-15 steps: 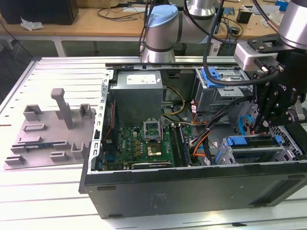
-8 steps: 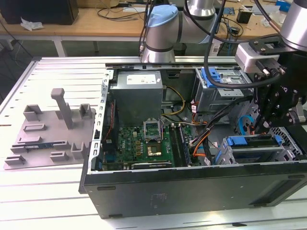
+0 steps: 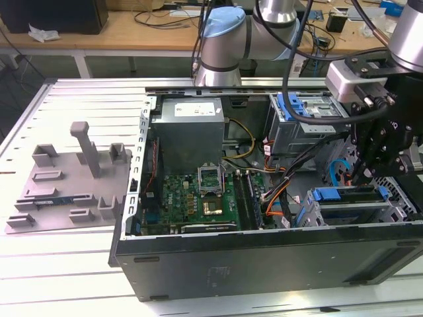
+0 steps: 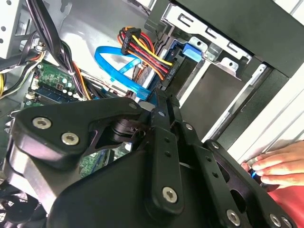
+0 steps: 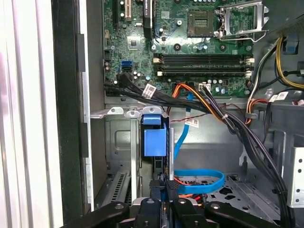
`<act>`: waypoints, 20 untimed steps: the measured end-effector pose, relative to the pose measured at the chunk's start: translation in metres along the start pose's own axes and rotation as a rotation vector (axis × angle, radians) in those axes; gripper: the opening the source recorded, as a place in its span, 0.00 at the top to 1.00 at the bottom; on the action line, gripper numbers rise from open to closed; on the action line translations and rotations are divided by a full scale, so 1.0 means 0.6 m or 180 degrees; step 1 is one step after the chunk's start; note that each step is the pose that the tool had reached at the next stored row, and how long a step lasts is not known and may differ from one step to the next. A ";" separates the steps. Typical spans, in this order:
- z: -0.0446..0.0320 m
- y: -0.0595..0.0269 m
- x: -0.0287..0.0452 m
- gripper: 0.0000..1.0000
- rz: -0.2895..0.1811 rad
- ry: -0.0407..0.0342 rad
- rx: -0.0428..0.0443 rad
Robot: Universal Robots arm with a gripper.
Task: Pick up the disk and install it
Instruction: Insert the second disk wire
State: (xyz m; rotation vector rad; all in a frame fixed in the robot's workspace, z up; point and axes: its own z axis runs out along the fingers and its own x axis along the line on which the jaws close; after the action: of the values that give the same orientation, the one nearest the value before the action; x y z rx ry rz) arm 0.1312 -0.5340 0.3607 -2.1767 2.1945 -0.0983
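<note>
Cables worry me: my gripper [image 5: 169, 186] hangs inside the open computer case [image 3: 264, 254], jaws closed on the disk [image 5: 155, 137] standing edge-on in its bay [image 5: 118, 137]. The blue data cable [image 5: 197, 179] alongside could snag.

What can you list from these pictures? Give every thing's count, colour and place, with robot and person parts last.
computer case: one, black, open on the slatted table
motherboard: one, green, inside the case
power-supply box: one, grey, above the motherboard
disk: one, blue-framed, in the bay under the gripper
data cable: one, blue, looped on the case floor
fixture tray: one, grey, exterior view's left
gripper: one, black, over the bay
hand: one, at the case's edge
</note>
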 end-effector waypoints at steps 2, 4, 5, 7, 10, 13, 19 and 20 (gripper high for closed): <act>0.000 0.000 0.001 0.84 0.0006 -0.0012 0.0000; 0.001 0.000 0.002 0.84 0.0012 -0.0015 0.0000; 0.001 0.000 0.002 0.84 0.0012 -0.0015 0.0000; 0.001 0.000 0.002 0.84 0.0013 -0.0015 0.0000; 0.001 0.000 0.002 0.84 0.0013 -0.0014 0.0000; 0.002 -0.001 0.002 0.84 0.0013 -0.0015 0.0000; 0.007 -0.001 0.002 0.84 0.0013 -0.0015 0.0000; 0.008 -0.001 0.002 0.84 0.0013 -0.0015 0.0000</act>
State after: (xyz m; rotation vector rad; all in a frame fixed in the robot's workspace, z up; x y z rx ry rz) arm 0.1319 -0.5350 0.3562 -2.1701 2.1965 -0.0929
